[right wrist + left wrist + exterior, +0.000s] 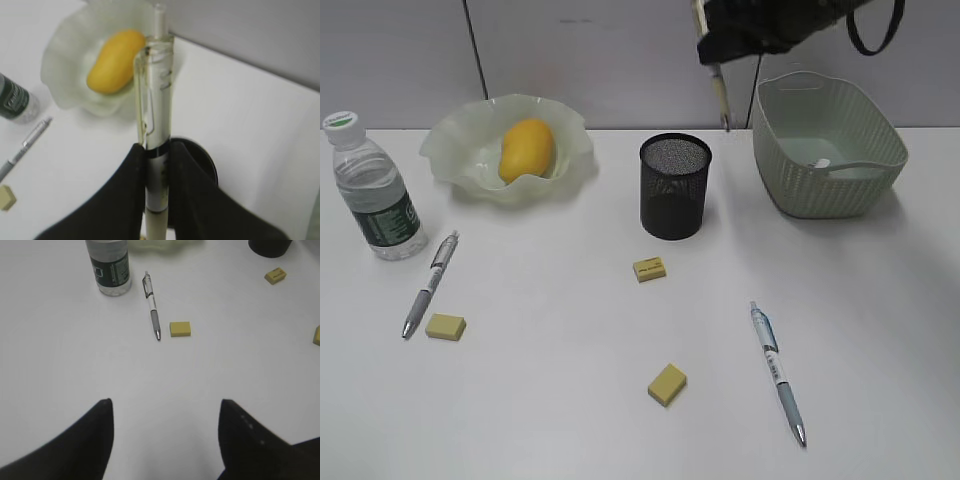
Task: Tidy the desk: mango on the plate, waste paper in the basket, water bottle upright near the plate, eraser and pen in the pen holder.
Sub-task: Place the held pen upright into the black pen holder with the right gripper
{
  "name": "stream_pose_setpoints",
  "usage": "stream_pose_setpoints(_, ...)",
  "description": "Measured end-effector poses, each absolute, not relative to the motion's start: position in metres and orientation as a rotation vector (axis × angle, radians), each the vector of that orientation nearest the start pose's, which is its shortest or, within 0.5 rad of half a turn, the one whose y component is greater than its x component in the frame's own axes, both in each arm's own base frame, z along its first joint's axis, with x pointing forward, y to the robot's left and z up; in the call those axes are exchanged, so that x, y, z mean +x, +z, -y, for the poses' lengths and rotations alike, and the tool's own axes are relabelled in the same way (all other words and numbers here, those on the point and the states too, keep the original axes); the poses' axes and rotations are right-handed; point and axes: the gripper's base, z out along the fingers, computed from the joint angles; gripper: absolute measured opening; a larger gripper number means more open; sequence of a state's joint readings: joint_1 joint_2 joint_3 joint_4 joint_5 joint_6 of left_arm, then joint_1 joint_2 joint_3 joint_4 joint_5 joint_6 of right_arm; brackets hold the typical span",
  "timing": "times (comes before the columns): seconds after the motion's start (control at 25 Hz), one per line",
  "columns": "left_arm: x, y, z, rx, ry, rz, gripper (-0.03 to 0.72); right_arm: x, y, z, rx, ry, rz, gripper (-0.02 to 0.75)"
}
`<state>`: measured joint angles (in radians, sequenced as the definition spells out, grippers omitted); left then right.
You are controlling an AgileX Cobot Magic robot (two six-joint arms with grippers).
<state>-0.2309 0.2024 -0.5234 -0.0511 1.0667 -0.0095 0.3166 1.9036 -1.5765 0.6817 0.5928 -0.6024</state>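
1. Right gripper clamps its jaws on a clear pen, above the black pen holder.
2. Left gripper hangs with jaws spread wide over the counter.
3. Mango lies on the plate.

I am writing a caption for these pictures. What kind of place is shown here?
Probably an office desk set up for a tidying test: a plain white table against grey wall panels, with pens such as the one at, erasers and a mesh pen holder.
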Motion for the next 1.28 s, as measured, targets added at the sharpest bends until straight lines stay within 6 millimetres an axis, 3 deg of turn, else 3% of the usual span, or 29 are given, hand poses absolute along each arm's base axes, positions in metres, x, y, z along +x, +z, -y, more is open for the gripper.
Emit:
stream_pose_setpoints(0.12, 0.023, 0.282, 0.01, 0.244, -0.195, -2.222, 0.496, 0.413, 0.289, -0.177, -0.581, 0.549, -2.122, 0.138)
stream_pose_setpoints(0.28, 0.023, 0.282, 0.01, 0.244, -0.195, -2.222, 0.496, 0.415, 0.28, -0.193, -0.661, 0.498, -2.065, 0.138)
stream_pose_setpoints(0.72, 0.023, 0.282, 0.01, 0.244, -0.195, -2.222, 0.496, 0.433, 0.205, -0.203, -0.75, 0.444, -2.186, 0.138)
stream_pose_setpoints(1.04, 0.023, 0.282, 0.01, 0.244, -0.195, -2.222, 0.496, 0.433, 0.183, -0.203, -0.858, 0.405, -2.235, 0.149)
stream_pose_setpoints(1.16, 0.023, 0.282, 0.01, 0.244, -0.195, -2.222, 0.496, 0.432, 0.179, -0.203, -0.88, 0.406, -2.244, 0.204)
stream_pose_setpoints(1.28, 0.023, 0.282, 0.01, 0.244, -0.195, -2.222, 0.496, 0.432, 0.179, -0.203, -0.883, 0.406, -2.245, 0.328)
